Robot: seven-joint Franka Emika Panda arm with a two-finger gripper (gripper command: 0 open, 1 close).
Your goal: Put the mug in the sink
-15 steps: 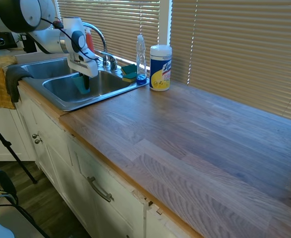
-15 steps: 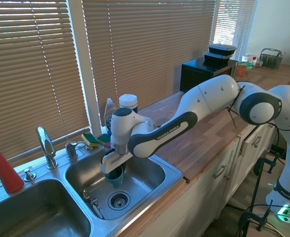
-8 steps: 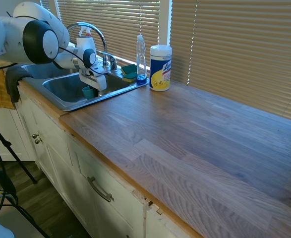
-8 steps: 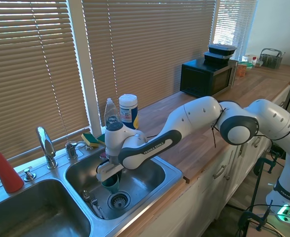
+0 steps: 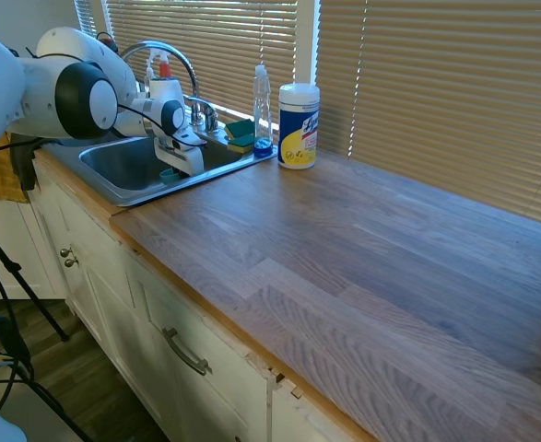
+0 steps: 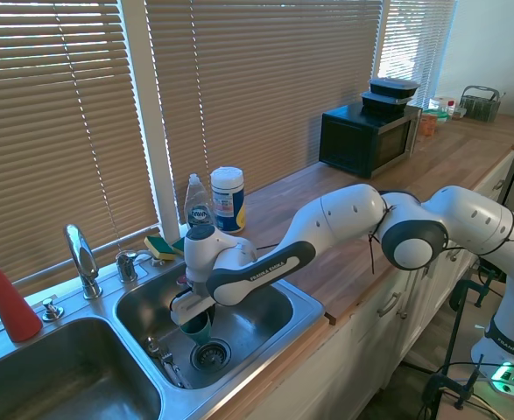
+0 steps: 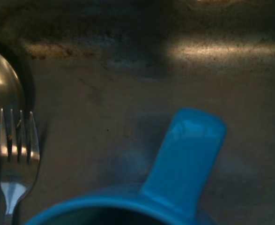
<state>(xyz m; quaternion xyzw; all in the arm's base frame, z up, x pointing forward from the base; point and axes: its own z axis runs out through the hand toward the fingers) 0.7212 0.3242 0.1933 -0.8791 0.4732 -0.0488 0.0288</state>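
Mug (image 6: 197, 326) upright in sink (image 6: 265, 337), rim clamped by gripper (image 6: 189, 315), handle out to the side.

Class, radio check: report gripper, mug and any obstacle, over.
Gripper shut on mug, upright, low inside sink. Fork and spoon beside it on basin floor.

You see both exterior views sharp and daylit through the window blinds (image 6: 257, 87). The wrist view is dim, the mug (image 7: 174, 178) soft, glare streaking the sink (image 7: 212, 49) floor.
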